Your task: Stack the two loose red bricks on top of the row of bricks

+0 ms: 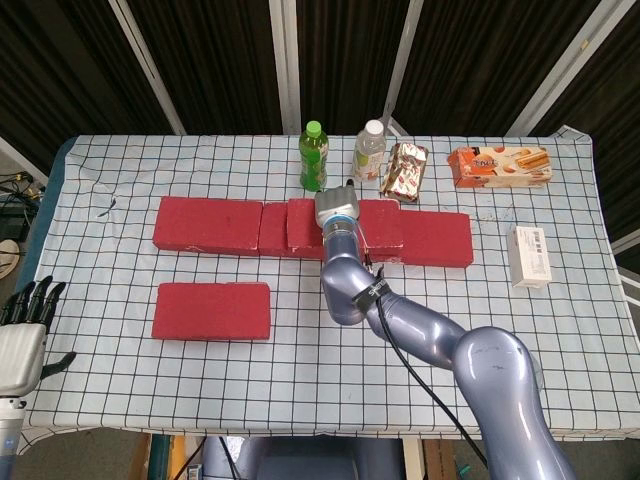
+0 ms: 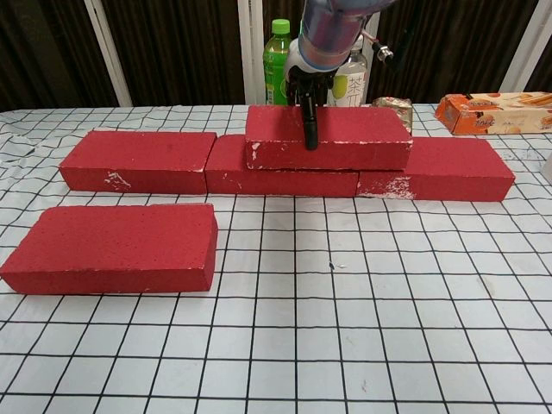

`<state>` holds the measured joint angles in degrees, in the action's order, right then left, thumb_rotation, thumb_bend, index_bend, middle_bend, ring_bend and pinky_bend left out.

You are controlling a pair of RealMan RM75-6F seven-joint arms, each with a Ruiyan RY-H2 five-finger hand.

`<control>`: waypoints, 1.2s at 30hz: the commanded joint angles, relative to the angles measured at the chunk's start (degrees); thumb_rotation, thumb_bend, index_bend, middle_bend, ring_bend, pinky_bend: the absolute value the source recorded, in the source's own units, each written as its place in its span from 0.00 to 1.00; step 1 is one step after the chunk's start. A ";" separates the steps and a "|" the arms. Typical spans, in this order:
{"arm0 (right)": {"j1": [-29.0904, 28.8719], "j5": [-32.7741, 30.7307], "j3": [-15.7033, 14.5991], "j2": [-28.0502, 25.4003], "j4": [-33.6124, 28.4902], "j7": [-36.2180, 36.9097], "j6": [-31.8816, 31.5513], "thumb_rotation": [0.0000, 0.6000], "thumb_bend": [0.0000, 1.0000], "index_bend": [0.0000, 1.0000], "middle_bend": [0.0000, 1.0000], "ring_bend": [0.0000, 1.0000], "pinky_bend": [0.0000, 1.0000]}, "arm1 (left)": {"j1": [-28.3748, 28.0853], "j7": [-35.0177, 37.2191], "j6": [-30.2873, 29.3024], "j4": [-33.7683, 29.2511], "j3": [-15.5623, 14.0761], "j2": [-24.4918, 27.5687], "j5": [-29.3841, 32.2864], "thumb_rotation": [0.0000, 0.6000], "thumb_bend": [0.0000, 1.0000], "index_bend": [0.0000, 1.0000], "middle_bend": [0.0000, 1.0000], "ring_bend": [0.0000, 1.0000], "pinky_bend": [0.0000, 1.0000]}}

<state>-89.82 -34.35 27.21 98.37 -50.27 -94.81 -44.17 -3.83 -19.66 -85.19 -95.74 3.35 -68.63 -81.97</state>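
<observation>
A row of three red bricks [image 1: 210, 225] lies end to end across the checked table. My right hand [image 1: 337, 205] grips a loose red brick [image 2: 362, 138] from above, with a finger [image 2: 309, 129] down its front face. That brick sits over the middle brick [image 2: 285, 181] of the row and overlaps the right one [image 2: 448, 168]. Whether it rests on them or hovers just above, I cannot tell. A second loose red brick [image 1: 212, 311] lies flat in front of the row's left end. My left hand [image 1: 20, 335] hangs off the table's front left corner, fingers apart, holding nothing.
Behind the row stand a green bottle [image 1: 314, 156] and a clear bottle [image 1: 370, 150], close to my right hand. A foil snack packet [image 1: 405, 170] and an orange biscuit box [image 1: 500, 166] lie further right. A white box [image 1: 529, 256] lies near the right edge.
</observation>
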 commanded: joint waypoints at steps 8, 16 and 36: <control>-0.03 -1.07 2.71 3.06 8.87 -5.27 2.28 1.00 0.15 0.30 0.33 0.18 0.00 | -0.80 -2.16 1.23 0.58 0.35 -1.04 1.62 1.00 0.02 0.07 0.00 0.00 0.11; -0.09 -1.26 5.27 3.87 10.94 -8.89 1.15 1.00 0.15 0.30 0.33 0.18 0.00 | -1.24 -3.04 1.84 0.84 0.68 -1.58 2.86 1.00 0.02 0.07 0.00 0.00 0.11; 1.65 0.98 10.13 3.88 8.63 -12.43 -3.17 1.00 0.15 0.30 0.33 0.18 0.00 | -1.42 -2.29 1.66 0.87 0.49 -1.27 2.96 1.00 0.02 0.07 0.00 0.00 0.11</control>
<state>-88.26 -33.46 37.25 102.20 -41.59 -107.16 -47.28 -5.25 -21.95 -83.53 -94.87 3.85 -69.90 -79.01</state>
